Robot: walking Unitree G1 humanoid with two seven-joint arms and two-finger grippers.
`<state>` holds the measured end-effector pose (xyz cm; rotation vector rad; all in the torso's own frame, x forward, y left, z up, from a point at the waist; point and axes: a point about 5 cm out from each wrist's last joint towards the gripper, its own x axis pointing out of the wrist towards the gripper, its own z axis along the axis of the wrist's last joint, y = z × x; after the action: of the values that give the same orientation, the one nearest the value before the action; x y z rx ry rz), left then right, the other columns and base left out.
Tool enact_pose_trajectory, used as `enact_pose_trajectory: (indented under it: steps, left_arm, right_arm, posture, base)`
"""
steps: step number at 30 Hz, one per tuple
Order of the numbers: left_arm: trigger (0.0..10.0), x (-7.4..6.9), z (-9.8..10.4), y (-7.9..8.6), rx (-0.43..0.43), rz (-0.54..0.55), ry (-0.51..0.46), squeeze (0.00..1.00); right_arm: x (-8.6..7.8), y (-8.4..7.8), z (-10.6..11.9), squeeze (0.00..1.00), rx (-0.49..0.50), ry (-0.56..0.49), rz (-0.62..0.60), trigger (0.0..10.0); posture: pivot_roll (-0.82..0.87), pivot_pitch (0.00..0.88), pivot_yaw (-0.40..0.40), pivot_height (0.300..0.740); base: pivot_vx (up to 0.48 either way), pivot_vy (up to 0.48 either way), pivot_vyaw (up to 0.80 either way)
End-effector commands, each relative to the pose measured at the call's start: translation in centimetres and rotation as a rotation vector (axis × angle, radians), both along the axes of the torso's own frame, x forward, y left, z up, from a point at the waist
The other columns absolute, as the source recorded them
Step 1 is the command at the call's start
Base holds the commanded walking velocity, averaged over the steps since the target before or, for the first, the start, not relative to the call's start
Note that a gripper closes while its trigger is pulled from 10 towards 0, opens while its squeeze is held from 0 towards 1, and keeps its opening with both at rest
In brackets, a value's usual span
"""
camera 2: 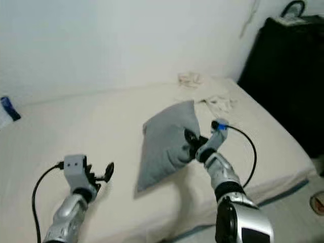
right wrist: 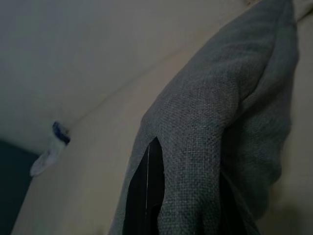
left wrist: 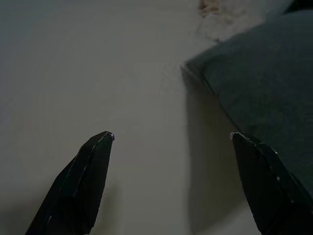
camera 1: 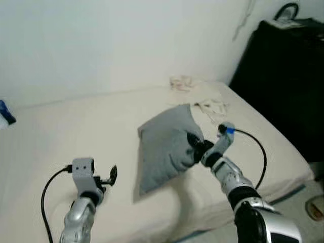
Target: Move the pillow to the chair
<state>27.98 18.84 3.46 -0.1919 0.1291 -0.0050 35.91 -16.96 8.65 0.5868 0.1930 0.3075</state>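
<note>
— What's the room like from where you stand?

— A pale wall, and against it a bed (camera 1: 101,131) under a cream sheet, smooth over most of its top. A tall black piece of furniture (camera 1: 288,76) stands past the bed's far corner, on the robot's right. No box or basket anywhere, so nothing is held inside anything.

— And the pillow?

— The grey pillow (camera 1: 167,147) is on the bed, tipped up on its edge, leaning. The right gripper (camera 1: 195,144) has it: the black fingers are pinched into the cloth, which bunches over them. In the right wrist view one finger (right wrist: 146,196) shows through a fold of coarse woven fabric.

— How is that arm set?

— Stretched forward from the shoulder, silver forearm angled up and inward, a black cable looping off the wrist.

— The other arm?

— The left gripper (camera 1: 109,177) hovers low over the sheet, well to the left of the pillow, fingers spread wide with nothing between them. Its wrist view has the pillow's corner just beyond one fingertip (left wrist: 244,142).

— Anything else?

— Beyond the right gripper, crumpled pale cloth (camera 1: 210,105) lies near the far edge. Far off to the left gripper's side, a small blue and white thing (camera 1: 6,117), too blurred to name.
</note>
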Motion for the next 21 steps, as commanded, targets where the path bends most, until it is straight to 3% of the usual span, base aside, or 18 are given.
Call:
enact_pose_trajectory:
  steps: [1,7,8,9,15,21]
  left_arm:
    - [10.0,-0.7,-1.0,0.5,0.013,0.014,0.045,0.0]
    - [10.0,-0.9,-1.8,0.2,0.022,0.019,0.092,0.0]
    - [10.0,-0.9,-2.1,0.1,0.023,0.019,0.11,0.0]
    - [10.0,-1.0,-2.5,-0.1,0.029,0.018,0.141,0.0]
    - [10.0,-1.1,-2.6,-0.3,0.034,0.02,0.143,0.0]
    - [10.0,-1.0,-2.6,-0.4,0.027,0.023,0.132,0.0]
  right_arm:
    - [0.3,0.0,0.8,0.0,-0.012,-0.054,-0.007,0.0]
    - [0.2,0.1,0.6,0.0,-0.029,-0.047,-0.01,0.0]
    - [0.2,0.1,0.5,0.0,-0.034,-0.039,-0.018,3.7]
    - [0.2,0.1,0.3,0.0,-0.043,-0.025,-0.023,10.0]
    - [-0.1,0.0,-0.1,0.0,-0.058,-0.002,-0.029,10.0]
    - [-0.2,0.0,-0.4,0.0,-0.064,0.009,-0.03,10.0]
  posture:
    - [0.09,0.0,-0.066,0.721]
    - [0.09,0.0,-0.067,0.74]
    - [0.09,0.0,-0.068,0.74]
    - [0.09,0.0,-0.067,0.74]
    - [0.09,0.0,-0.073,0.74]
    - [0.08,0.0,-0.075,0.74]
  base:
    - [0.0,0.0,0.0]
    - [0.0,0.0,0.0]
    - [0.0,0.0,0.0]
    - [-0.289,0.0,0.0]
    - [-0.472,0.0,0.0]
    - [0.0,0.0,0.0]
